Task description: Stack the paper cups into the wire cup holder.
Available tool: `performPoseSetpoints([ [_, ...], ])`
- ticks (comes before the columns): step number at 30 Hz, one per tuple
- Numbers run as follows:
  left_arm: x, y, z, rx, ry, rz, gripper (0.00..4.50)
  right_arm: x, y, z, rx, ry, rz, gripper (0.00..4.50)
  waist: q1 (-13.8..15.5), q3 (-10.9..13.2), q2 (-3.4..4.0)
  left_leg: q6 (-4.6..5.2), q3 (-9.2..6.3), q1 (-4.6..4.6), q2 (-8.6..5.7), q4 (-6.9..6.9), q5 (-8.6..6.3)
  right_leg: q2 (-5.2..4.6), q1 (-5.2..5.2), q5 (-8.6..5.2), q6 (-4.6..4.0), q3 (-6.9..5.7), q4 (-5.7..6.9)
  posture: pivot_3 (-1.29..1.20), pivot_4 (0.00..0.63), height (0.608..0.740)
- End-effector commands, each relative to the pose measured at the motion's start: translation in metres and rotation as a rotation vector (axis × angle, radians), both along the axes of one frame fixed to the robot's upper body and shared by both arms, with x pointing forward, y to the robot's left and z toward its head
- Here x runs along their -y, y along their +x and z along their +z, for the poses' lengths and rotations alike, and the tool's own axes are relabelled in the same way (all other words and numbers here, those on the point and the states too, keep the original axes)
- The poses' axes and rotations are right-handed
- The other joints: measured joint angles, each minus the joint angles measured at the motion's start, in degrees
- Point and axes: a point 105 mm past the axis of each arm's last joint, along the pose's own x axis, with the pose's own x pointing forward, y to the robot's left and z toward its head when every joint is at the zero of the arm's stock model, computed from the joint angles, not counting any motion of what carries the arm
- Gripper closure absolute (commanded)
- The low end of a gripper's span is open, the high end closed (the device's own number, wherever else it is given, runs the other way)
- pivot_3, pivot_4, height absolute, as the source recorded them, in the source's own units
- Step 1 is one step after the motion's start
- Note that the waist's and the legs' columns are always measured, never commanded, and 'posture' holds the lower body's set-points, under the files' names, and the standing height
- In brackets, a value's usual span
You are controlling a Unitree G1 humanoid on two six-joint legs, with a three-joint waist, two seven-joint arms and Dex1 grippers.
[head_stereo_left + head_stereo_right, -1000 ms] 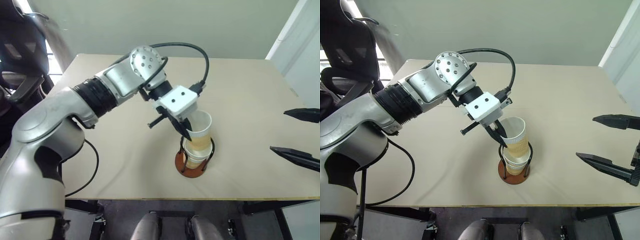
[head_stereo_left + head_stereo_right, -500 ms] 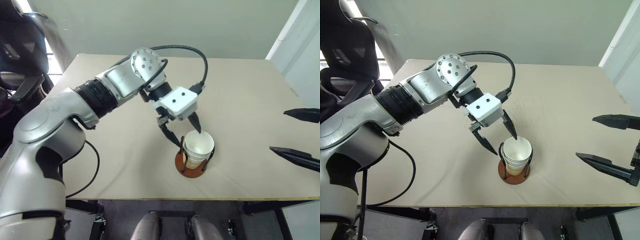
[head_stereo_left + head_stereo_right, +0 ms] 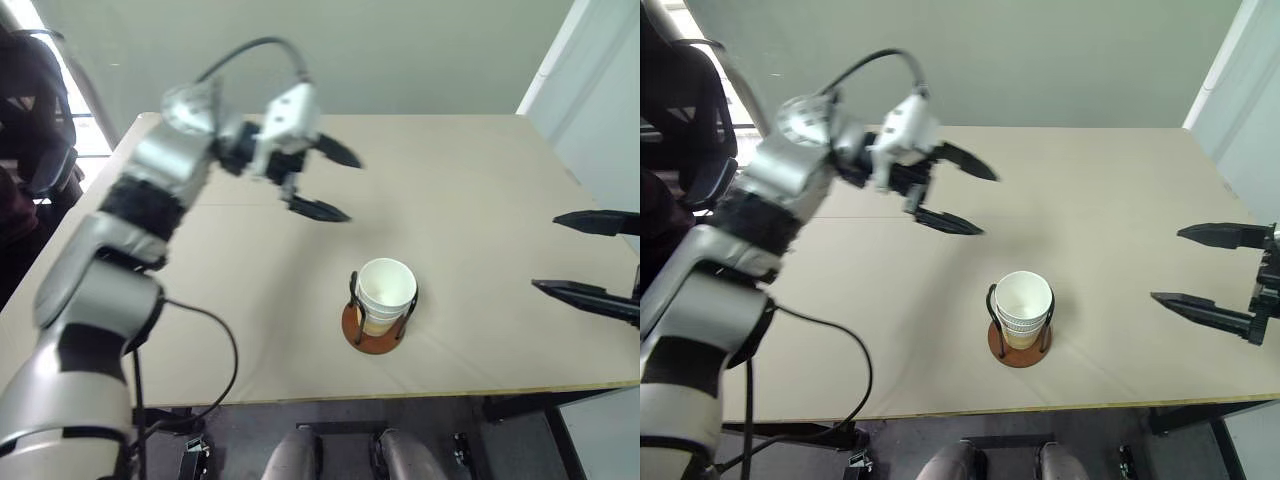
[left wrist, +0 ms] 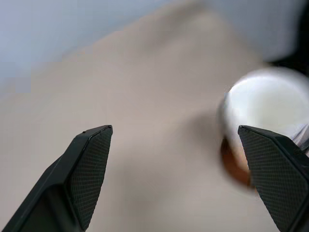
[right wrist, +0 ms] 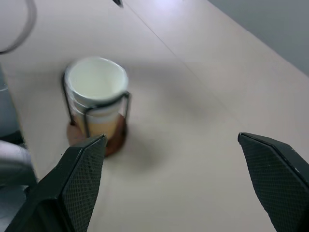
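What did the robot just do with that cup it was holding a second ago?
The left gripper let go of the top cup, which dropped down into the paper cups nested in the wire cup holder. It then opened and swung up and away to the left. The right gripper stayed open at the table's right edge.

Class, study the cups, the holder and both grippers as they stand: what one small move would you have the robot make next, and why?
Probably just draw the left gripper back to rest. The paper cups sit nested inside the wire cup holder, no loose cup shows on the table, and both the left gripper and the right gripper are open and hold nothing, so the stacking looks finished.
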Motion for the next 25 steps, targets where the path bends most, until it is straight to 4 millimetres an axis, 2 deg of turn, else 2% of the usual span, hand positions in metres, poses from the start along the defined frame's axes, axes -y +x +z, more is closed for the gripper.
performPoseSetpoints([
  [1,-0.059,-0.02,0.007,-0.025,-0.066,0.267,0.04,0.003,0.008,0.006,0.011,-0.05,0.061,0.0,-0.75,-0.03,-0.14,-0.08,0.08,0.03,0.02,-0.17,0.04,0.1,-0.08,-0.01,-0.01,0.11,-0.01,0.0,0.15,0.74],
  [3,-0.084,-0.036,0.0,-0.057,-0.079,0.389,0.04,0.003,0.017,0.006,0.004,-0.057,0.094,0.0,-0.46,-0.04,-0.3,-0.13,-0.05,0.02,0.09,-0.25,0.07,0.21,-0.04,-0.06,-0.05,0.13,-0.04,0.0,0.15,0.74],
  [5,-0.098,-0.051,-0.004,-0.08,-0.1,0.469,0.04,0.002,0.026,0.004,-0.007,-0.063,0.13,0.0,0.39,-0.03,-0.31,-0.11,-0.1,0.01,0.09,-0.28,0.07,0.18,-0.05,-0.1,-0.11,0.17,-0.06,0.0,0.15,0.74],
  [11,-0.122,-0.091,-0.01,-0.095,-0.143,0.625,0.04,-0.002,0.053,0.004,-0.015,-0.097,0.217,0.0,1.17,-0.01,-0.45,0.08,-0.12,0.17,0.04,-0.31,-0.04,0.11,0.05,-0.12,-0.54,0.13,0.1,0.0,0.15,0.74],
  [13,-0.121,-0.1,-0.008,-0.103,-0.155,0.633,0.04,-0.002,0.059,0.006,-0.011,-0.107,0.231,0.0,1.07,0.03,-0.57,0.34,-0.1,0.24,0.08,-0.52,-0.19,0.12,-0.06,0.06,-1.0,0.07,0.13,0.0,0.15,0.74],
  [18,-0.121,-0.109,-0.002,-0.111,-0.172,0.652,0.04,-0.001,0.067,0.009,-0.01,-0.12,0.255,0.0,0.95,0.04,-0.56,0.09,-0.14,0.38,0.19,-0.67,0.03,0.14,-0.14,0.23,-1.69,-0.09,0.36,0.0,0.15,0.74],
  [25,-0.116,-0.114,0.0,-0.139,-0.161,0.628,0.04,0.003,0.069,0.008,-0.023,-0.128,0.263,0.0,0.34,0.07,-0.58,-0.23,-0.16,0.7,0.19,-0.69,0.36,0.16,-0.16,0.17,-2.11,-0.03,0.96,0.0,0.15,0.74],
])
